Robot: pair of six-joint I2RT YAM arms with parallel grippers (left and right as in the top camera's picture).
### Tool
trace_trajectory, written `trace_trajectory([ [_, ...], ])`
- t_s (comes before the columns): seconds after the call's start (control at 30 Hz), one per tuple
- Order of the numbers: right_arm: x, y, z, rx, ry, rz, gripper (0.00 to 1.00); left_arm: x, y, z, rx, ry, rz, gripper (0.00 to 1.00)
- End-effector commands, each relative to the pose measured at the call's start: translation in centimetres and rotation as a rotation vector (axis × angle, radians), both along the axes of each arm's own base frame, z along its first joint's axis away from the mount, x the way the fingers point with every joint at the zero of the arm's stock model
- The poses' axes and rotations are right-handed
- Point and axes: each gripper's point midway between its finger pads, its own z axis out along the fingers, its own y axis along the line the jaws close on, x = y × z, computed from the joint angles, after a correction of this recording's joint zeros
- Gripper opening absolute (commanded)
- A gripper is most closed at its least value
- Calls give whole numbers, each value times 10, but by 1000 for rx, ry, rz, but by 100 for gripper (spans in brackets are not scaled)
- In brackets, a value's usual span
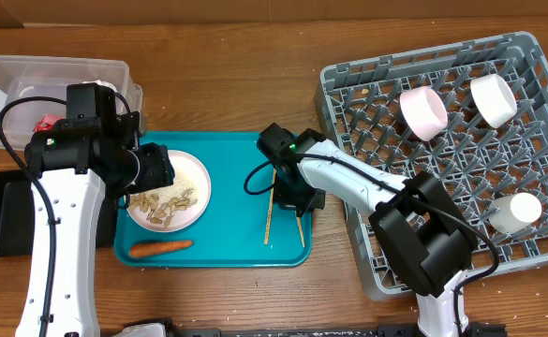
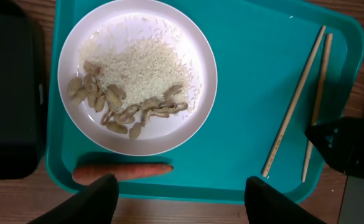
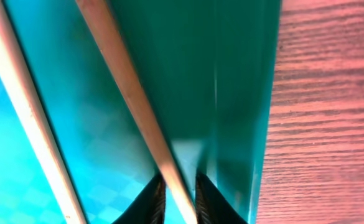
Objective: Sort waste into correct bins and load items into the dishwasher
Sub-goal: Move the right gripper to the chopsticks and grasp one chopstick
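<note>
A wooden bench carries everything here. In the middle lies a teal serving tray, and on its left part stands a round white plate with white rice and beige nut scraps. A small carrot lies just beside the plate, near the tray's front edge.

The left fingers hang above the plate, spread wide and holding nothing.

The wooden chopsticks lie on the right part of the tray. The right fingers are down at the tray and pinched almost together on the outer chopstick, the one nearer the tray's rim.

To the right, the grey dish rack holds two white bowls and a small white cup. At the far left stands a clear plastic tub with a red packet inside, and in front of it a flat black tray.
</note>
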Motion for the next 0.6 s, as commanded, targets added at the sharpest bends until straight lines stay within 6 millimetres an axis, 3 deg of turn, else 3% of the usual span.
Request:
trace_trajectory([
  [0.0,-14,-13,-19,-49,54,44,15,0,-1,-2,5,8,-5,67],
  [0.1,-14,-13,-19,-49,55,49,7,0,-2,-2,5,8,-5,68],
  [0.37,-12,-18,-14,-68,51,70,4,0,-2,-2,5,9,-5,67],
  [0.57,9,-12,29,-50,-52,127,4,0,-2,-2,5,9,-5,67],
])
